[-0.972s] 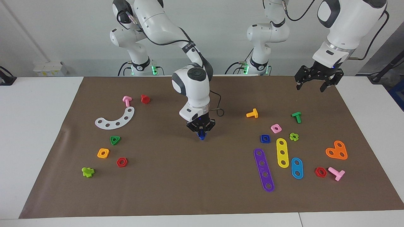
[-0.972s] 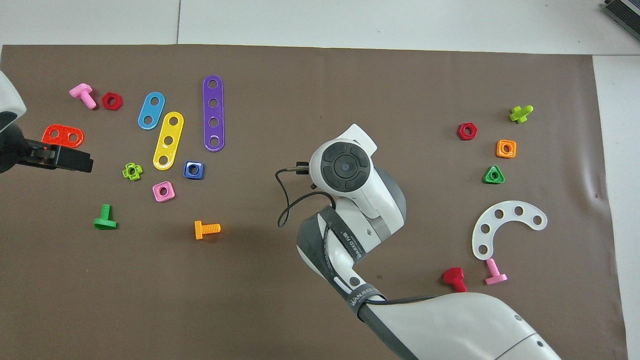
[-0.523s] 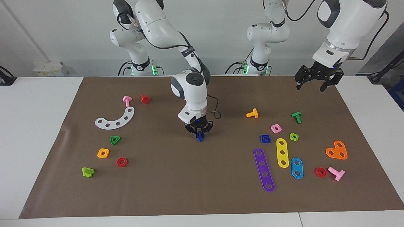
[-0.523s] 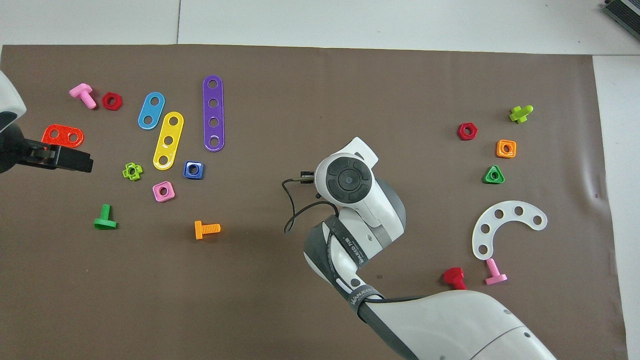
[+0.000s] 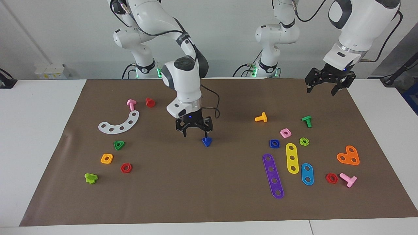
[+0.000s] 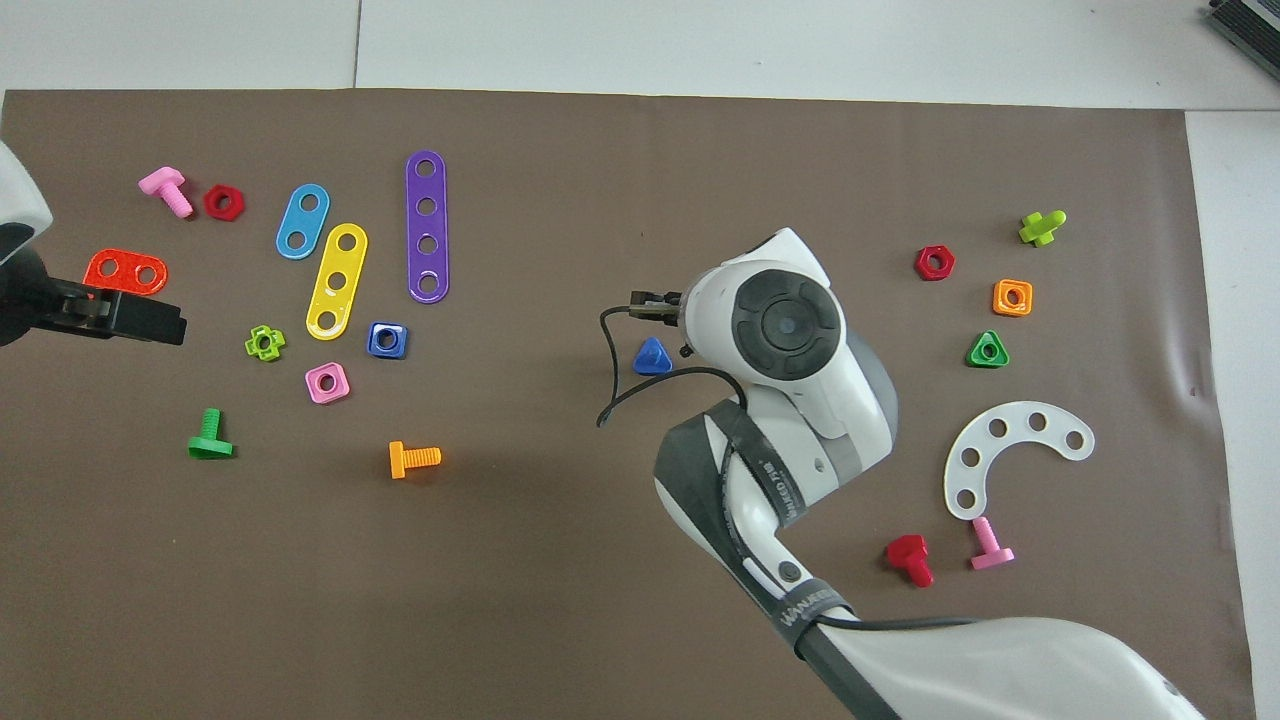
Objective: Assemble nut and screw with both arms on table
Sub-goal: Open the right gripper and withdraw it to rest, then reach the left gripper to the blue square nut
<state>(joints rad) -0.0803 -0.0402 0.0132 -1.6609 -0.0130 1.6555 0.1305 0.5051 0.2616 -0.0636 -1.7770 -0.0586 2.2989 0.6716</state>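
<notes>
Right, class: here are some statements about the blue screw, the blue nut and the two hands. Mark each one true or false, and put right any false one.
1. The blue screw lies on the brown mat, held by no hand. True.
2. The right hand is shut on the screw. False: it is open, just above the mat beside the screw.
3. The blue nut sits beside the pink square nut. True.
4. The left hand grips the blue nut. False: it is open and empty, raised at the left arm's end of the mat.
5. The nut is already on the screw. False: they lie apart.
</notes>
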